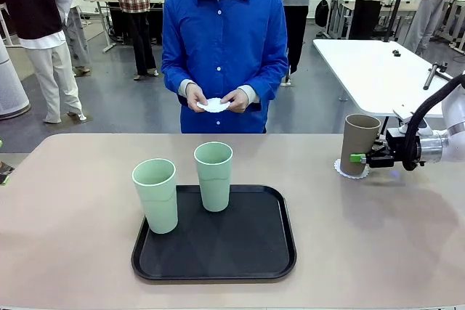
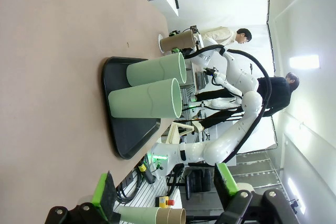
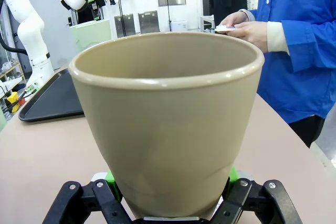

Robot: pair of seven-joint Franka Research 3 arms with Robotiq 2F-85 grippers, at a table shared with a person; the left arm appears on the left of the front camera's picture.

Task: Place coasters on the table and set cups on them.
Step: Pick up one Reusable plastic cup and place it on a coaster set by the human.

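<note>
Brown-taupe cup (image 1: 361, 143) is standing upright on a lacy white coaster (image 1: 347, 173) near the right end of the beige table (image 1: 73, 179). The right gripper (image 1: 362, 158) is clamped around it low down, one green pad on each side. The left mint cup (image 1: 155, 195) and right mint cup (image 1: 213, 176) are both upright on the black tray (image 1: 214, 275) mid-table, well apart from the brown one. The person (image 1: 224, 41) across the table is holding another white coaster (image 1: 214, 105). The left gripper (image 2: 163, 190) is spread wide, with nothing between its fingers.
</note>
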